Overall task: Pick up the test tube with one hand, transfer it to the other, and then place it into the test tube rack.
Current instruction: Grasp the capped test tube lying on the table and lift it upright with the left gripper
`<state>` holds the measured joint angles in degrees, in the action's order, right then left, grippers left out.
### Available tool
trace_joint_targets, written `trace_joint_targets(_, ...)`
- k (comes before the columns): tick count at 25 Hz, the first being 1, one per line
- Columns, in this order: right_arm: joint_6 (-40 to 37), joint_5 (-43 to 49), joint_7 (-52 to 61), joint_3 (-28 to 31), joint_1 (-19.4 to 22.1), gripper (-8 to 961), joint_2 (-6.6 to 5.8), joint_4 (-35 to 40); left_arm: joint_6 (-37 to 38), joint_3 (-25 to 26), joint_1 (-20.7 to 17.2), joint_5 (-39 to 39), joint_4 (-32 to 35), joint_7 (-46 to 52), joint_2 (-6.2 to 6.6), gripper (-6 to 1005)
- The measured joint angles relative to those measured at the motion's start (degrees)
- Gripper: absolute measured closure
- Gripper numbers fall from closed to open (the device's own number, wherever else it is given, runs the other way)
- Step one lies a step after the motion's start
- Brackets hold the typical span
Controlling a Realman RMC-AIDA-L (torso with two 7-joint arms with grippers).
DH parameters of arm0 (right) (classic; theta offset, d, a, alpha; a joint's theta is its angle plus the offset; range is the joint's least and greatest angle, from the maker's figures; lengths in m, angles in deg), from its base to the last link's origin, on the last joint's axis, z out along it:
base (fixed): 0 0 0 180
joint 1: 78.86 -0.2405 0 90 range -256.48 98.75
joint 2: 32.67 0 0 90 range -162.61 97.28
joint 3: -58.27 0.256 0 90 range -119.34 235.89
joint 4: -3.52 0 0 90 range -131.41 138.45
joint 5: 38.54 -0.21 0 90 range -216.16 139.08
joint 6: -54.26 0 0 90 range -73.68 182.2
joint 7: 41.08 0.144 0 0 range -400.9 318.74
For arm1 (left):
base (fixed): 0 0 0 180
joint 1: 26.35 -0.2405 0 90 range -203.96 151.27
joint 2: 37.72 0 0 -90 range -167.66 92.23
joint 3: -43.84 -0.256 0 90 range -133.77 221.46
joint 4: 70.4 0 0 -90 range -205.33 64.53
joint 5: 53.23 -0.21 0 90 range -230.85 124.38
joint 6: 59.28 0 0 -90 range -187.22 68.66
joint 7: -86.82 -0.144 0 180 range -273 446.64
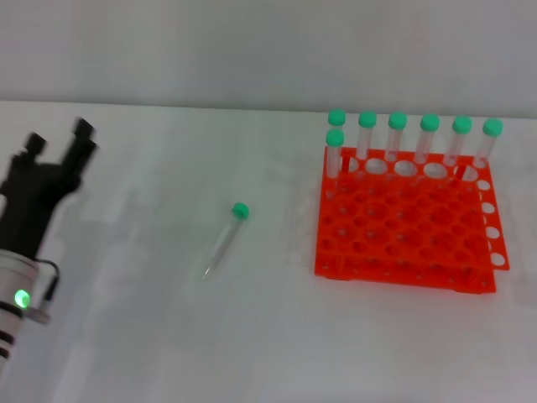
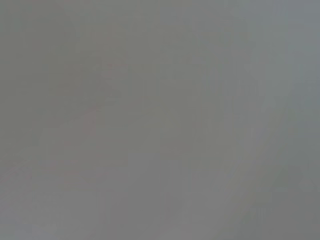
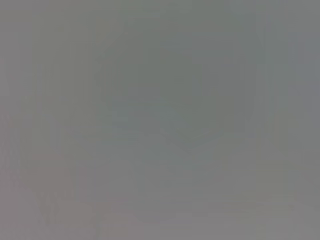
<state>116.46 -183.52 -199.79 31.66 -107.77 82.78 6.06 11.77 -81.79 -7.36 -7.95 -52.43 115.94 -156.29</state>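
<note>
Black fingers of your left gripper (image 1: 59, 147) stand spread and empty at the left of the white table (image 1: 168, 336); your right gripper is out of view. To its right, well apart, lies the test tube (image 1: 224, 239), flat, pointed tip toward you, green cap away and slightly right. Your left arm is the nearer. Farther right stands the orange rack (image 1: 403, 222), seven capped tubes (image 1: 411, 143) upright along its far rows, most holes free.

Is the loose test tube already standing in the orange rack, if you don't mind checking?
No, the test tube lies flat on the table, apart from the test tube rack.
</note>
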Motion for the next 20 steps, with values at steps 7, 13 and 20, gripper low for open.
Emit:
trace_joint_targets(7,0.0,0.0,0.5,-0.5,0.2,115,-0.06,0.2,-3.4,1.0,9.4,-8.8,-9.5,21.3,5.82,120)
trace_joint_targets(13,0.0,0.0,0.8,-1.5,0.3,119,-0.05,0.3,-3.7,-0.8,22.1,-25.2,-22.2,44.9,10.45,121)
trace_joint_targets(20,0.6,0.0,0.8,-1.5,0.3,124,-0.06,0.4,0.2,-29.7,34.0,-31.5,-37.9,75.5,12.63,123)
